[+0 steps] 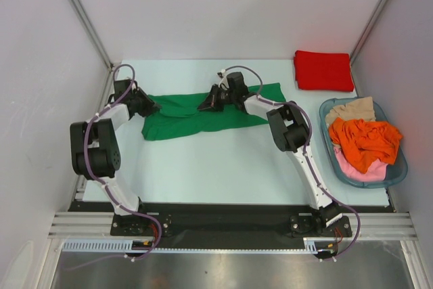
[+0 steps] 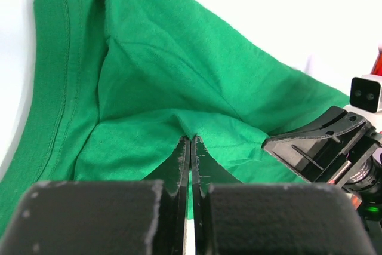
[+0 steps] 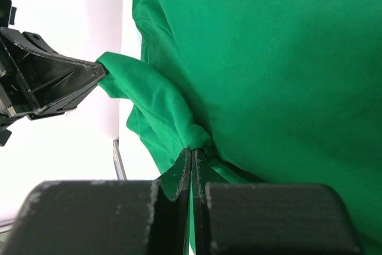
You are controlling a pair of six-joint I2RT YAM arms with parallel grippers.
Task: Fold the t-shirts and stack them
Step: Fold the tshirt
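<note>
left gripper (image 2: 190, 138) pinching green t-shirt (image 1: 183, 123) | right gripper (image 3: 191, 150) clamped on it, apparently a fold

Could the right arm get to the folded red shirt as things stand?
Probably not yet: the right gripper is shut on the green shirt, though nothing blocks the way to the red shirt.

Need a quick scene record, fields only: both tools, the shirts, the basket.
left tool: shut on bright green soft t-shirt, its left end
right tool: shut on same shirt, upper middle
red cloth shirt: folded, far right of pale table
blue plastic basket: right side; holds orange garment, pink garment, beige garment
</note>
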